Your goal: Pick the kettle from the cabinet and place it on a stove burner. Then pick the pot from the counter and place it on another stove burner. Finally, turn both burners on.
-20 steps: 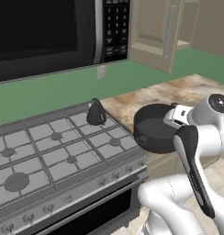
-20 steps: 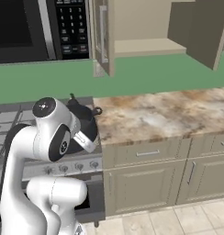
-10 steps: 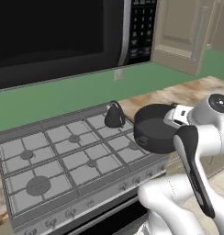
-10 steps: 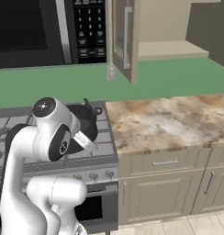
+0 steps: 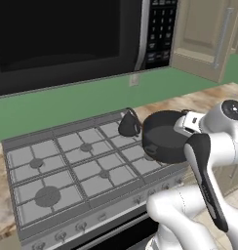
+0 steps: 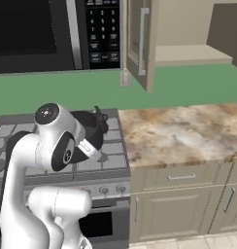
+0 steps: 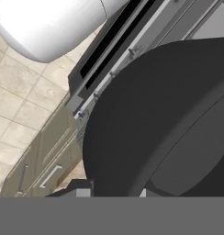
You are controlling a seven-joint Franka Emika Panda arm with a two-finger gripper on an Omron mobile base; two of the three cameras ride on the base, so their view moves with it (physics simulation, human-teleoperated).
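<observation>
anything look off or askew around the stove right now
Yes, though the pot is level. It is held upright in the air over the right edge of the range, close to the kettle, which stands upright at the back. The cabinet door hangs open.

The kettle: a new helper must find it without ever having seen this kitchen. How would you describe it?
Look at the silver stove below the black microwave. At its back right corner, on the grate, stands the kettle: small, black and cone-shaped with an arched handle, unlike the wide, low pot held level just right of it.
</observation>
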